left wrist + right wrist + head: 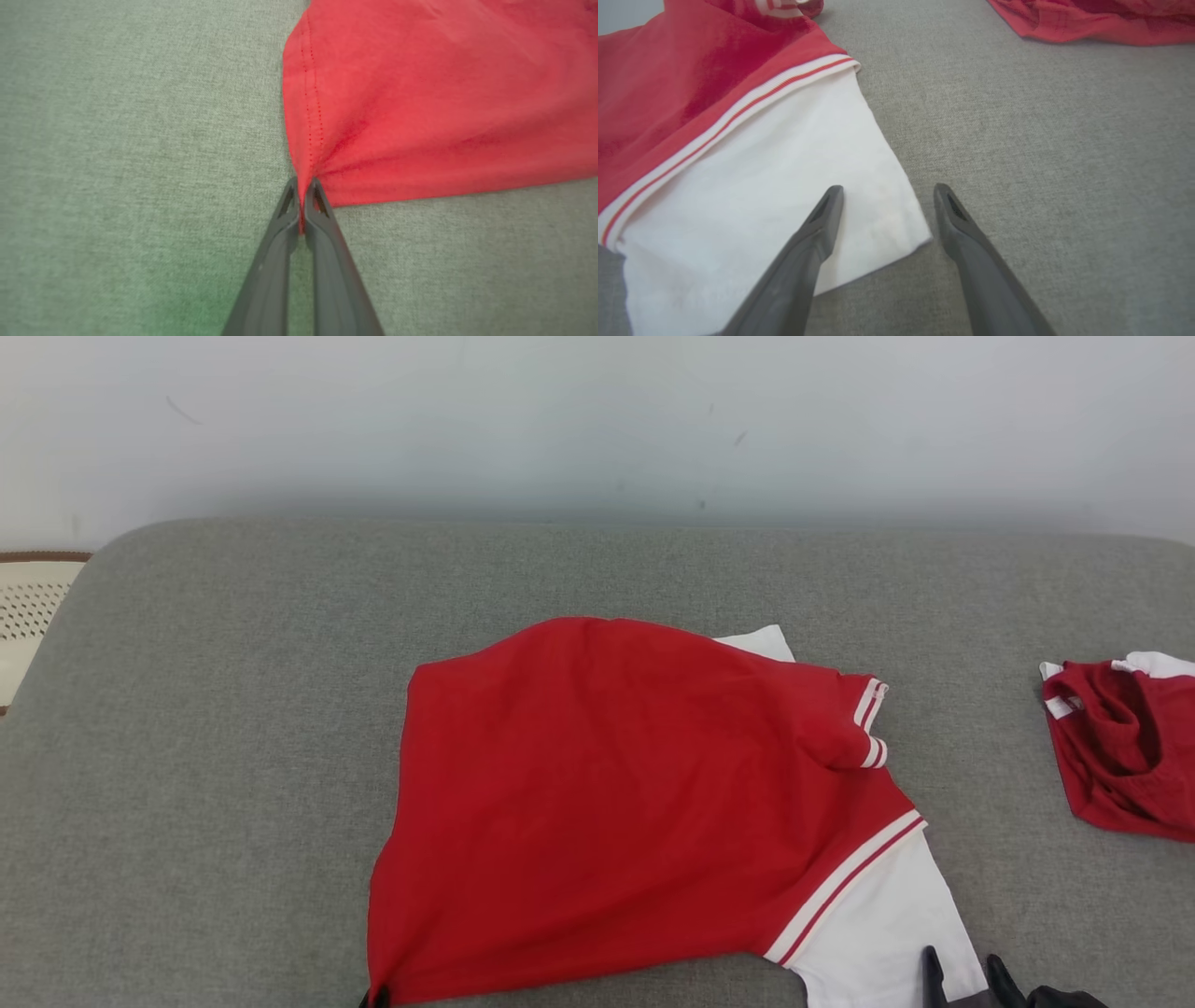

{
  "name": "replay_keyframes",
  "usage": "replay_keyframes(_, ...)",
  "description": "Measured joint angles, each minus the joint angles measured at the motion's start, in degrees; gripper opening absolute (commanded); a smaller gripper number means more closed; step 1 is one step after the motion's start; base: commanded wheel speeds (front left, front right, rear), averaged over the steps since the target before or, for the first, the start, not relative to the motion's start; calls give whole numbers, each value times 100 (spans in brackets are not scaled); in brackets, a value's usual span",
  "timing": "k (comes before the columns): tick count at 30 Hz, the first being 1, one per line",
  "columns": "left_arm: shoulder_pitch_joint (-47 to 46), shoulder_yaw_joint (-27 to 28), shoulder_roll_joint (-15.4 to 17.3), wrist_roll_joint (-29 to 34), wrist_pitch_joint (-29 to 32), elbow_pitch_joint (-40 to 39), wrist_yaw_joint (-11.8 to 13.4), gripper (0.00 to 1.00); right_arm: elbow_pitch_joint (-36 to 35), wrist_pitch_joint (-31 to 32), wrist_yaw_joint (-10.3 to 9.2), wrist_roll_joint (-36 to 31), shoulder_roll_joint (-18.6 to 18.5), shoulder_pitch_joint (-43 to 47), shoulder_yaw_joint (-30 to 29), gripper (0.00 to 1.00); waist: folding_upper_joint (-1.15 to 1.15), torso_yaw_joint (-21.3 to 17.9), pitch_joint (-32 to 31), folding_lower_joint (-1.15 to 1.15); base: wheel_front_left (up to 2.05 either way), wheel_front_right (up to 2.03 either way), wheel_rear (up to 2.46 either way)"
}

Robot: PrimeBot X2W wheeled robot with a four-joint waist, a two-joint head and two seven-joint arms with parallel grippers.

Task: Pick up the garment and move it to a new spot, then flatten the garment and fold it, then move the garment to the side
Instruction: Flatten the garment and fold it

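The garment is a red shirt with white striped trim and a white panel, spread on the grey cushioned surface. At its near left corner my left gripper is shut on the hem, and the left wrist view shows the red cloth pinched between the fingertips of that gripper. Over the white panel's near right corner my right gripper stands open, one finger above the cloth and one beside its edge; its dark fingertips show in the head view.
A second crumpled red and white garment lies at the far right of the surface, also at the top of the right wrist view as red cloth. A pale wall runs behind. A perforated cream object sits past the left edge.
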Motion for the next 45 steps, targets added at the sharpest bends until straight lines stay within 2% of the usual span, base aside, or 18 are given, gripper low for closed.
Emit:
replay_keyframes(5,-7,-11,7,12,0,-3,-47,0,175,-12,0,-48,-3,12,-100,98,0,18,4,0,0,0,0)
replay_keyframes(6,-8,-22,11,33,0,-13,-52,0,209,-13,0,-44,-4,8,-71,43,0,18,1,0,0,0,0)
replay_keyframes(7,-8,-30,13,63,0,-22,-53,0,230,-13,0,-25,-5,7,-40,24,-1,16,-1,0,0,0,0)
replay_keyframes(8,-8,-38,12,62,0,-25,-53,0,231,-13,0,25,-5,6,-23,0,-1,16,-8,0,0,0,0)
replay_keyframes(13,-11,-79,14,68,4,-124,-89,0,55,0,0,203,10,14,115,0,0,15,-82,0,0,0,0)
replay_keyframes(19,-210,-89,14,97,5,-497,-178,0,-793,1,0,445,-12,-137,180,0,0,6,-234,0,0,0,0)
replay_keyframes(22,-686,-54,27,247,5,-722,-310,0,-1244,1,0,487,-205,-545,382,0,-1,-17,-280,0,0,0,0)
replay_keyframes(26,-1701,-64,276,474,5,-783,-503,0,-1494,1,0,641,-569,-1392,656,0,-1,-63,-304,0,0,0,0)
replay_keyframes(30,-2934,-133,642,681,5,-433,-603,0,-1366,-1,0,745,-928,-2532,950,0,-1,-127,-258,0,0,0,0)
replay_keyframes(35,-4387,-303,867,886,5,259,-659,0,-883,0,0,687,-1308,-4027,1319,0,0,-167,-46,1,0,0,0)
replay_keyframes(39,-5267,-294,1072,979,5,824,-641,0,-342,-1,0,694,-1100,-5175,1351,0,0,-234,191,0,0,0,0)
replay_keyframes(45,-6503,-558,1013,1244,4,1110,-591,0,504,-1,-2,167,-1002,-6657,1129,0,0,-301,682,1,0,0,0)
